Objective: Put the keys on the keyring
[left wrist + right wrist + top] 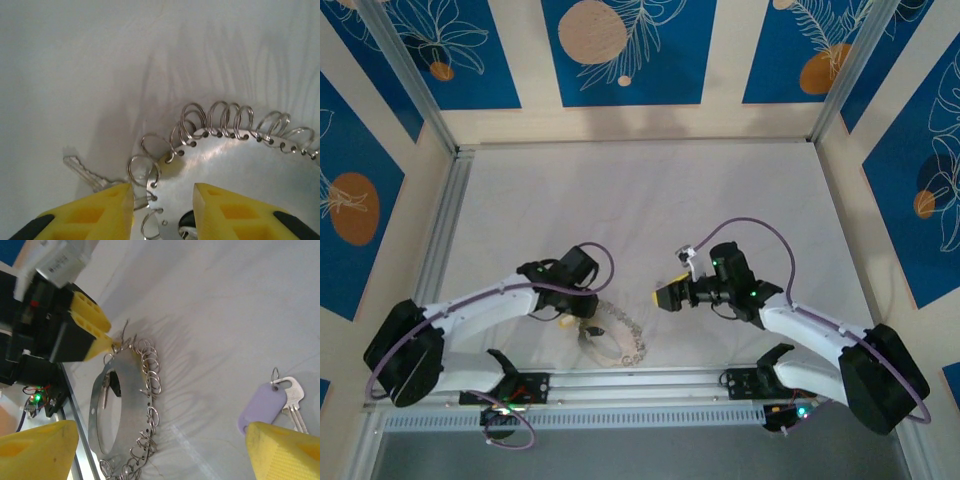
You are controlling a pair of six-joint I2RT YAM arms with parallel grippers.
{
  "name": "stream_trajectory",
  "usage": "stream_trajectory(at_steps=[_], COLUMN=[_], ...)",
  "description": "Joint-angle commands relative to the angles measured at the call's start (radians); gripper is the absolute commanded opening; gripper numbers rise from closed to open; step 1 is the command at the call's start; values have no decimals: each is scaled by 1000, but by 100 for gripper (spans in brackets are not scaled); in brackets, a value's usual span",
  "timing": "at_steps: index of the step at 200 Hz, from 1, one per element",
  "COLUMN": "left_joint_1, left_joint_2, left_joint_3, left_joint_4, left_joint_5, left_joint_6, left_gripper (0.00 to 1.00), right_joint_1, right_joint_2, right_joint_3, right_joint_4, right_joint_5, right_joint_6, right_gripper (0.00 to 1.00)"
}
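While the top view sets the keyring [618, 343] flat on the table [620, 190], the left gripper [588, 324] sits at its rim and the right gripper [667, 296] hangs just to the right. Left wrist: the jaws stand parted astride the ring's band, clamping nothing — one silver key [82, 170] hangs from a small loop [143, 170] on it, the sole load I can make out. Closing carelessly could drag the plate or snag that key. Right wrist: fingers [40, 450] spread wide, empty; the lilac tag [262, 405] and its keys [292, 400] lie loose beside one fingertip — a nudge might skid them away.
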Motion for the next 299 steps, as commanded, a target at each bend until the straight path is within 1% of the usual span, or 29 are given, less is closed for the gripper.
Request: stream_trajectory(at_steps=[1, 35, 65, 103, 131, 178, 190, 211, 245, 299], left_joint_1=[-14, -17, -17, -28, -33, -45, -54, -71, -87, -97], left_joint_2=[50, 129, 149, 184, 210, 188, 174, 148, 117, 140], left_joint_3=[38, 71, 72, 61, 63, 45, 45, 50, 51, 31], left_joint_4=[30, 45, 45, 83, 68, 43, 27, -5, -39, -5], left_joint_5=[-49, -57, -75, -50, -76, -98, -109, -123, -143, -127], left_joint_6=[5, 19, 23, 12, 16, 4, -2, -9, -24, -29], left_gripper=[36, 34, 31, 31, 31, 22, 22, 28, 33, 32], right_joint_1=[-29, -55, -69, -95, -107, -115, -116, -117, -117, -118], right_joint_2=[-5, 2, -11, -43, -59, -77, -82, -91, -110, -137], right_joint_3=[-6, -6, -13, -20, -27, -34, -35, -39, -46, -46], right_joint_4=[26, 35, 37, 33, 30, 33, 33, 35, 34, 19], right_joint_5=[-74, -100, -106, -112, -112, -115, -114, -116, -118, -110], right_joint_6=[1, 2, 3, 11, 16, 20, 21, 23, 27, 23], right_gripper=[87, 87, 87, 87, 87, 88, 88, 88, 88, 88])
